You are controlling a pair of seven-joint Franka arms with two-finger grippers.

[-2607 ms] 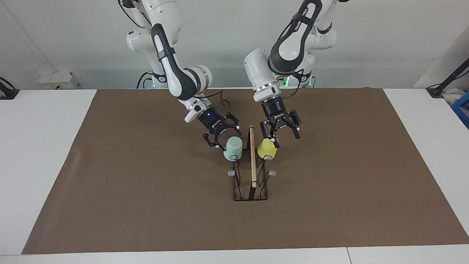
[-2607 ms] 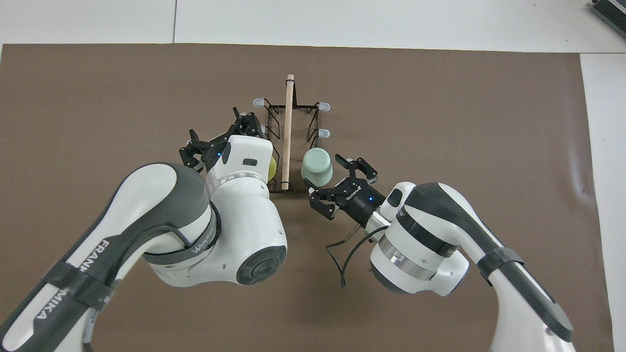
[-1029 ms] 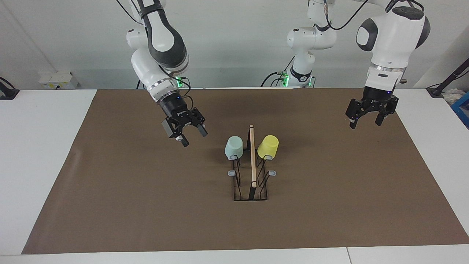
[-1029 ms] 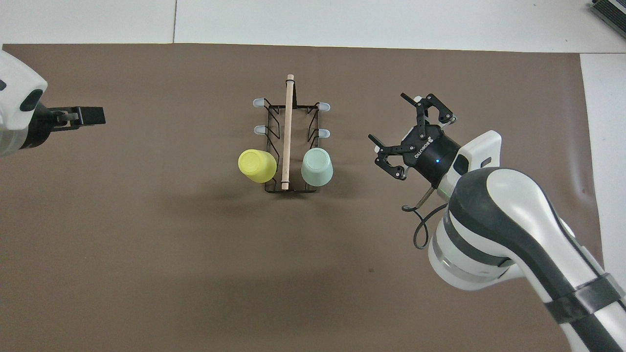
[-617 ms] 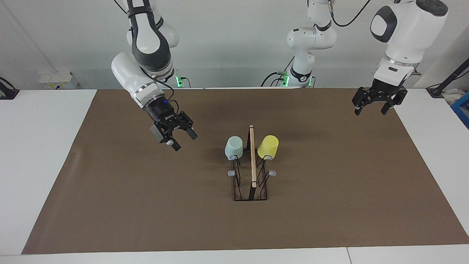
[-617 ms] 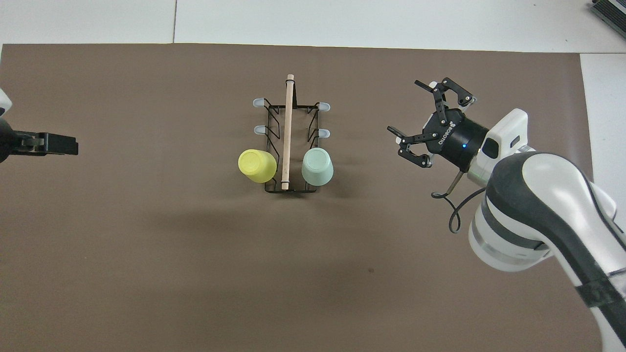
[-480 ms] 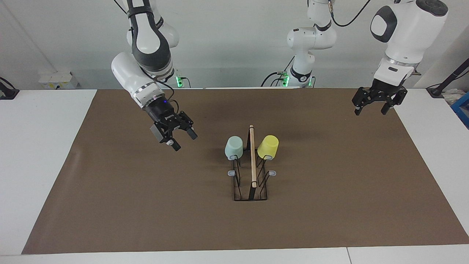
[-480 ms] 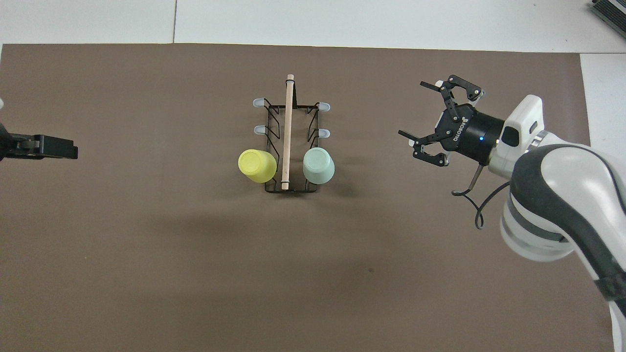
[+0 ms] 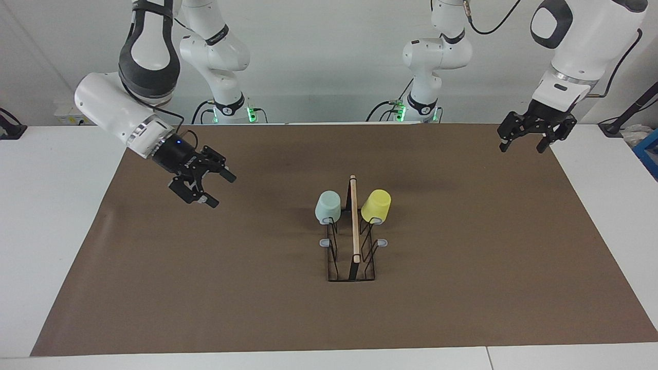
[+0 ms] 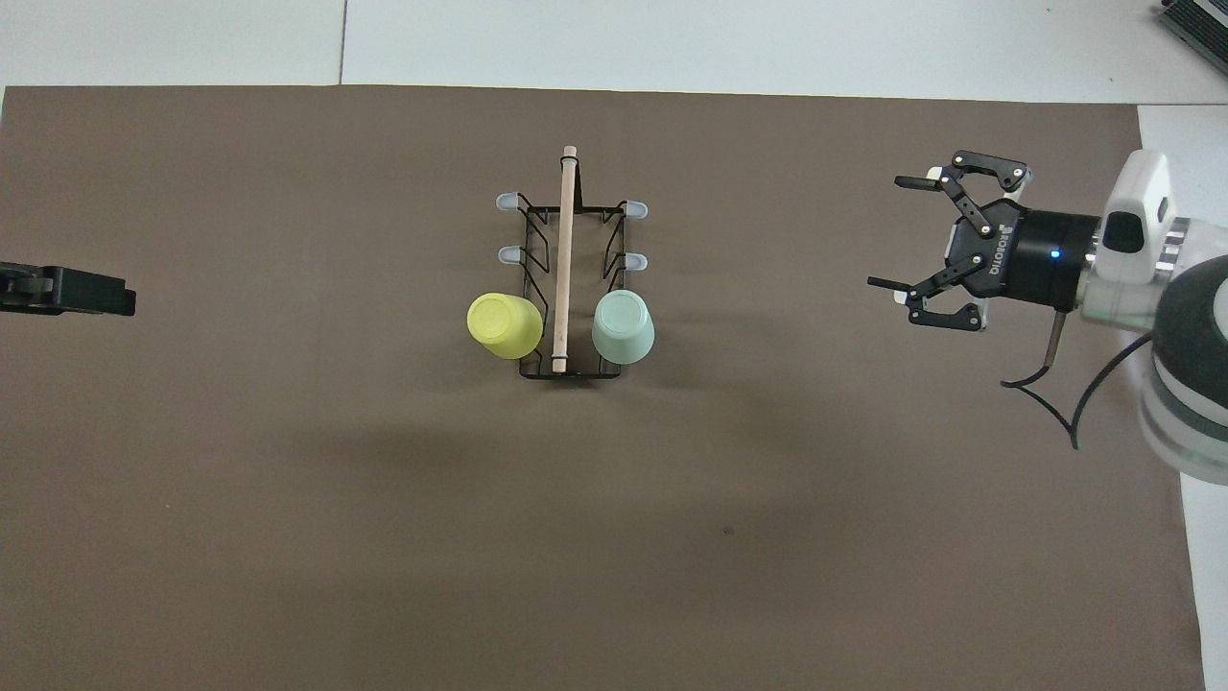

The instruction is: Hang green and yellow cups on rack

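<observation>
The rack stands mid-mat, with its wooden bar on top. The mint green cup hangs upside down on a peg at the rack's robot end, on the right arm's side. The yellow cup hangs the same way on the left arm's side. My right gripper is open and empty, raised over the mat toward the right arm's end. My left gripper is open and empty, raised over the mat's edge at the left arm's end; only its tip shows in the overhead view.
A brown mat covers most of the white table. Four grey-tipped pegs on the rack carry nothing. A blue box sits at the table edge by the left arm's end.
Both grippers have let go of the hung cups and drawn away from the rack, each toward its own end of the table. The cups and rack have not moved.
</observation>
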